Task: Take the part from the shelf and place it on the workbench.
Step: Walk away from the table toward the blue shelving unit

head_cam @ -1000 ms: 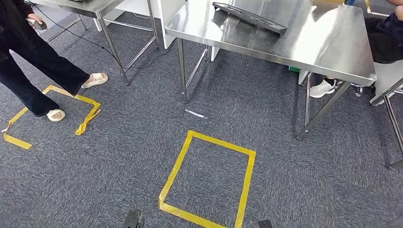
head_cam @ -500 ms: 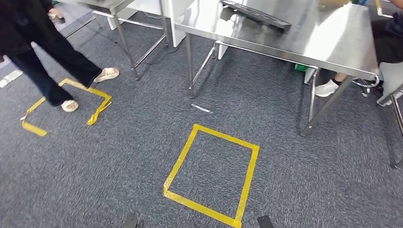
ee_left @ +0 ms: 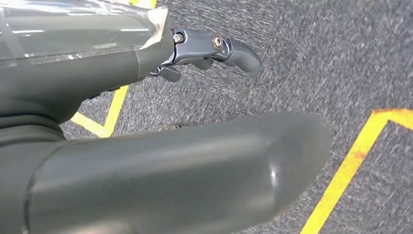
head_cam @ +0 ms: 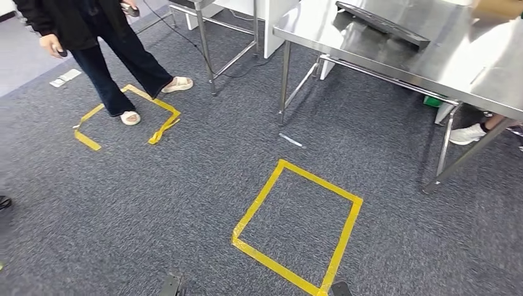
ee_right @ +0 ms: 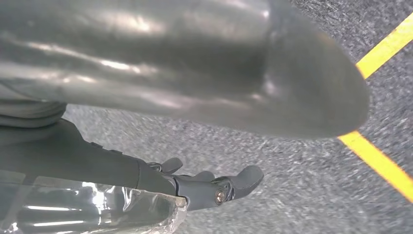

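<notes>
Left hand (ee_left: 160, 146) hangs over grey carpet (head_cam: 154, 203), thumb and fingers (ee_left: 234, 48) apart, holding nothing. Right hand (ee_right: 195, 97) likewise hangs above the carpet, fingers (ee_right: 234, 183) spread, empty. In the head view a yellow tape square (head_cam: 299, 225) lies at 6 o'clock. The steel workbench (head_cam: 432, 58) stands at 1 o'clock with a dark part (head_cam: 382, 24) flat on it. A person (head_cam: 92, 37) stands at 10 o'clock.
</notes>
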`<state>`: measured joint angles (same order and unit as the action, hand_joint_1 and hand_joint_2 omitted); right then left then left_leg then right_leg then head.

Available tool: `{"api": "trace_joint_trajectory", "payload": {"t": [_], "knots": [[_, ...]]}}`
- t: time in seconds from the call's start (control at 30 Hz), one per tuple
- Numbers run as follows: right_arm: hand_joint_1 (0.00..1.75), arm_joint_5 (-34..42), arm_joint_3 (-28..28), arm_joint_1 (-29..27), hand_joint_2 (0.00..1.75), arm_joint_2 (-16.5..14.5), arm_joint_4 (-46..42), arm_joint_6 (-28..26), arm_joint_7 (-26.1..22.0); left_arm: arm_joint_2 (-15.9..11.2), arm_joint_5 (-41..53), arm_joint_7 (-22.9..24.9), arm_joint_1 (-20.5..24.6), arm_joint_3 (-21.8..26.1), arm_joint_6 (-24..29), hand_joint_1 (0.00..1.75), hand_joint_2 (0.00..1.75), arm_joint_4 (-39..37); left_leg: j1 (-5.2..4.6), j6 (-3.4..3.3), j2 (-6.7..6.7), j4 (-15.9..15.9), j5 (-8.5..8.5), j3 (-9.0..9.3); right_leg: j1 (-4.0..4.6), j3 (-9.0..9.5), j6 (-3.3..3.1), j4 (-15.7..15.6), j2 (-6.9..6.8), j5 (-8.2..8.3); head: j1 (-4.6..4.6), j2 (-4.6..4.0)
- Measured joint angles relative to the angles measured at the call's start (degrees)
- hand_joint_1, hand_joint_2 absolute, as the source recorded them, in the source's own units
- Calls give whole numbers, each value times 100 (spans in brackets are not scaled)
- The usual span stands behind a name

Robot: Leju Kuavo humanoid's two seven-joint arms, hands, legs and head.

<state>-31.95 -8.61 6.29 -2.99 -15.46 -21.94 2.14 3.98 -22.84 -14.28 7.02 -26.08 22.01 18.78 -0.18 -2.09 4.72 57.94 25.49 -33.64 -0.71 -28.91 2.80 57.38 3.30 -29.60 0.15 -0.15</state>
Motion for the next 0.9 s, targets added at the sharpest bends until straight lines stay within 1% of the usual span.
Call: {"api": "trace_joint_trajectory", "payload": {"t": [0.03,0.07,0.1,0.13,0.17,0.2,0.23,0.27,0.3,0.33,0.37,0.4,0.43,0.47,0.5,0.53,0.57,0.6,0.63,0.67,0.7,0.73,0.77,0.8,0.83,0.87,0.9], "knots": [[0,1,1,-1,0,-1,-1,0,4,-1,0,0,-4,0,0,0,0,1,-7,34,49,1,-24,-22,13,9,-23,-26,-28,8,-3,0],[0,3,3,0,0,-3,-1,0,8,-4,0,0,-11,-1,0,0,0,2,1,68,83,0,-42,-44,-6,9,-57,-27,-77,31,-5,0],[0,8,4,4,0,-4,-2,0,10,-8,0,1,-18,-1,0,0,0,2,6,96,48,42,-16,-79,-22,14,-93,-34,-128,54,-5,0],[0,15,7,5,0,-4,-4,-1,9,-11,0,1,-20,-2,-1,0,0,3,10,121,-38,165,73,-145,-41,10,-140,-46,-185,80,-16,0],[0,27,8,2,0,-4,-6,-3,7,-14,1,1,-15,-3,-1,0,0,3,15,141,-154,405,231,-257,-57,3,-180,-57,-251,99,-26,0],[0,41,8,-6,0,-2,-8,-4,2,-15,2,1,-8,-4,-2,0,0,4,21,162,-280,743,433,-409,-43,-4,-204,-57,-319,105,-35,0],[0,55,9,-18,0,0,-8,-7,-4,-15,4,1,-4,-7,-2,0,0,4,35,185,-348,1120,623,-571,-31,-13,-221,-56,-391,107,-45,0],[0,65,9,-29,0,3,-8,-8,-9,-15,5,3,-4,-11,-2,0,0,4,52,207,-380,1434,746,-699,-21,-19,-225,-55,-468,106,-44,0],[0,70,11,-36,0,7,-8,-8,-15,-16,7,7,-9,-16,-3,0,0,4,71,226,-402,1583,769,-747,-17,-22,-225,-54,-542,105,-45,0],[0,70,18,-38,0,11,-8,-8,-19,-17,7,11,-13,-20,-3,0,0,4,92,241,-428,1518,689,-686,-17,-22,-224,-52,-611,105,-47,0],[0,68,27,-37,0,13,-8,-8,-23,-21,7,15,-13,-23,-4,0,0,5,113,251,-478,1255,535,-524,-18,-16,-222,-51,-675,103,-47,0],[0,64,38,-33,0,14,-8,-7,-26,-24,7,16,-8,-24,-4,0,0,7,130,257,-596,872,367,-301,-12,-9,-213,-46,-732,98,-48,0],[0,62,48,-31,0,21,-9,-7,-28,-25,7,16,3,-25,-4,0,0,9,124,261,-746,508,253,-103,9,-9,-195,-33,-783,87,-52,0],[0,61,55,-30,0,25,-9,-7,-30,-25,7,16,16,-27,-4,0,0,13,113,240,-854,253,187,26,33,-12,-172,-22,-834,75,-49,0],[0,61,62,-30,0,31,-10,-7,-30,-22,7,16,26,-28,-4,0,0,17,92,209,-921,118,172,79,58,-15,-145,-13,-886,66,-39,0],[0,62,72,-30,0,37,-10,-7,-30,-22,7,16,31,-29,-3,0,0,21,61,168,-900,89,181,68,70,-19,-122,-10,-944,61,-31,0],[0,63,85,-26,0,35,-11,-7,-30,-25,7,16,30,-30,-3,0,0,23,48,113,-823,84,163,46,71,-15,-96,-12,-1004,58,-18,0],[0,63,98,-19,0,38,-11,-7,-31,-29,7,16,25,-30,-2,0,0,24,41,67,-761,71,144,33,57,-28,-69,11,-991,36,-14,0],[0,63,110,-14,0,37,-12,-7,-32,-33,6,16,24,-30,-2,0,0,24,40,20,-700,59,121,19,43,-72,-54,98,-899,-29,-14,0],[0,63,119,-16,0,34,-13,-7,-33,-35,6,16,31,-30,-2,0,0,24,46,-25,-639,47,95,4,32,-167,-56,302,-753,-153,-9,0],[0,63,125,-25,0,33,-13,-7,-35,-34,6,16,38,-30,-3,0,0,25,50,-60,-577,43,74,-14,17,-314,-75,616,-578,-318,-6,0],[0,64,129,-41,0,32,-12,-7,-36,-32,6,16,45,-31,-3,0,0,25,45,-87,-506,43,58,-37,15,-496,-102,1019,-454,-498,0,0],[0,68,132,-59,0,33,-11,-6,-37,-31,7,16,46,-33,-4,0,0,26,38,-105,-429,44,43,-57,14,-670,-113,1403,-391,-638,3,0],[0,72,133,-73,0,35,-10,-5,-37,-31,7,16,40,-34,-4,0,0,26,31,-111,-349,45,30,-72,13,-780,-103,1640,-365,-699,4,0],[0,74,134,-80,0,37,-9,-4,-37,-33,7,16,32,-36,-4,0,0,26,28,-109,-269,47,19,-81,9,-797,-72,1673,-352,-671,6,0],[0,70,136,-82,0,37,-8,2,-37,-34,6,16,26,-37,-3,0,0,26,29,-100,-194,49,8,-85,0,-700,-26,1466,-334,-554,5,0],[0,62,137,-80,0,38,-8,13,-37,-36,4,16,24,-37,-1,0,0,26,32,-84,-121,53,-3,-85,-17,-515,23,1075,-276,-383,7,0]]}}
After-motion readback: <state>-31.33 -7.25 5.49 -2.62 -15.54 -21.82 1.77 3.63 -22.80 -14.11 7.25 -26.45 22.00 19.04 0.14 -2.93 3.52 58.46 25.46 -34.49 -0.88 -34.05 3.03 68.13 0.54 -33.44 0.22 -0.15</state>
